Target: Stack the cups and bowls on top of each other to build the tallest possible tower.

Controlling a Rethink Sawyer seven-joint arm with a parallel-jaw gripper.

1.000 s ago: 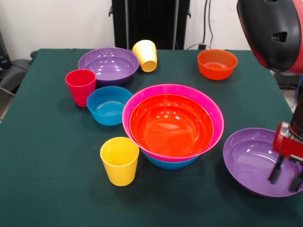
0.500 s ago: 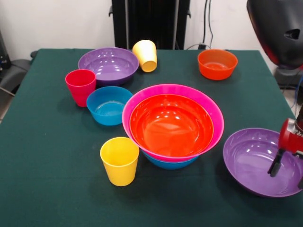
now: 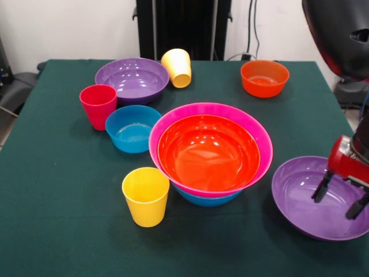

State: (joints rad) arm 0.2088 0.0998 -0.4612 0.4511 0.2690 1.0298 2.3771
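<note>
At centre, tower (image 3: 210, 153): glossy orange in pink, blue beneath

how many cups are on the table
3: a red cup beside the far purple bowl, a pale yellow cup tipped at that bowl's rim, and a yellow cup nearest the camera.

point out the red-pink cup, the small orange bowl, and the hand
Red-pink glossy plastic cup (image 3: 98, 107), front view, outer wall.
Small orange round plastic bowl (image 3: 264, 78), front view, inner wall.
Red-and-black hand (image 3: 340, 201), front view, midway between its fingertips.
</note>
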